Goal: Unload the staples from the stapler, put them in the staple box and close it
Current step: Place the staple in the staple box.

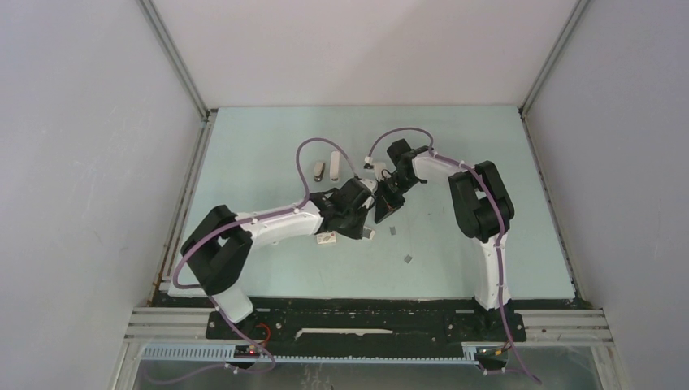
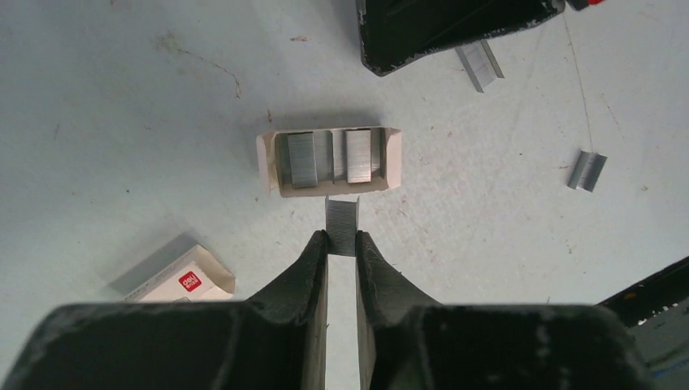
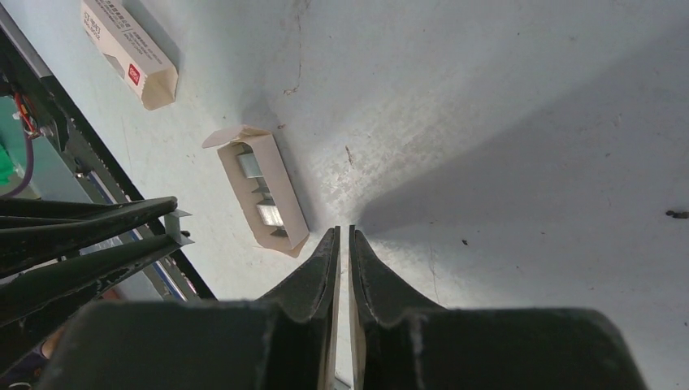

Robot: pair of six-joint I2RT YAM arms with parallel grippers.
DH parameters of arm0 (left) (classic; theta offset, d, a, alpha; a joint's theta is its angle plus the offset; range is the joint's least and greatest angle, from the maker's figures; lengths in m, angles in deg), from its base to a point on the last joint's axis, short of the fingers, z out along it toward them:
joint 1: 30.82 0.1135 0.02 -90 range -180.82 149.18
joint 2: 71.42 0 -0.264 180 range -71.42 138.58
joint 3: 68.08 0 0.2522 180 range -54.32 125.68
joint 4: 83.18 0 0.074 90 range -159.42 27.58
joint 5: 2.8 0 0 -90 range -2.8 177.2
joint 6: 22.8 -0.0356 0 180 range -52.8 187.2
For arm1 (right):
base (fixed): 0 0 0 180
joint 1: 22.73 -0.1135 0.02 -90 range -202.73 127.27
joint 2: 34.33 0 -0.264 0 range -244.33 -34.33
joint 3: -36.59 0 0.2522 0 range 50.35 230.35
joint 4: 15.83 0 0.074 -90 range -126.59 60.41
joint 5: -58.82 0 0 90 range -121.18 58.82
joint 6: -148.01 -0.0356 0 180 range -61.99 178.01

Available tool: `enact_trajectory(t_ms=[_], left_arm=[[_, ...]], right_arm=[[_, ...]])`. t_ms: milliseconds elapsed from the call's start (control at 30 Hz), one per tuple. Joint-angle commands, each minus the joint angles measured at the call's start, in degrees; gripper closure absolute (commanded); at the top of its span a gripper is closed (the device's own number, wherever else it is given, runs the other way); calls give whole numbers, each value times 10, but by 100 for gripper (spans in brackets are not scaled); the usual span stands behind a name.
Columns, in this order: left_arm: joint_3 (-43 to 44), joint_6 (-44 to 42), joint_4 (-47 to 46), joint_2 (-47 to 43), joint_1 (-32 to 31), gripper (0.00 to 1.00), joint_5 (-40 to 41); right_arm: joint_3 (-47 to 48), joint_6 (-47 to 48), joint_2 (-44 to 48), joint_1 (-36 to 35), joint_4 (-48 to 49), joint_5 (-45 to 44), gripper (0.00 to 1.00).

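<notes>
My left gripper [image 2: 342, 237] is shut on a short silvery strip of staples [image 2: 342, 223], held just above the table in front of an open cardboard box [image 2: 329, 161] with more staple strips in it. In the top view the left gripper [image 1: 361, 227] is mid-table, close to my right gripper [image 1: 382, 213]. The right gripper [image 3: 342, 231] is shut and empty beside the same open box [image 3: 264, 191]. A small grey-beige stapler [image 1: 319, 169] lies further back on the table, apart from both grippers.
A white staple box with an open end and a red label [image 2: 183, 280] lies near the left gripper and also shows in the right wrist view [image 3: 128, 53]. Loose staple strips [image 2: 479, 63] [image 2: 587, 171] lie on the pale green table [image 1: 487, 146]. A slim white stapler [image 1: 334, 162] lies next to the grey-beige one.
</notes>
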Motion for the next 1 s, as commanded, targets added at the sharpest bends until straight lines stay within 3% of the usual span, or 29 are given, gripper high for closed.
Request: enact_trajectory(t_ms=[0,967], left_arm=[[54,-27,25,18,-3,88,21],[108,-27,36,83,-3,86,7]], right_arm=[[-1,9,39,3,3,13,85],[1,7,30,11,5,27,85]])
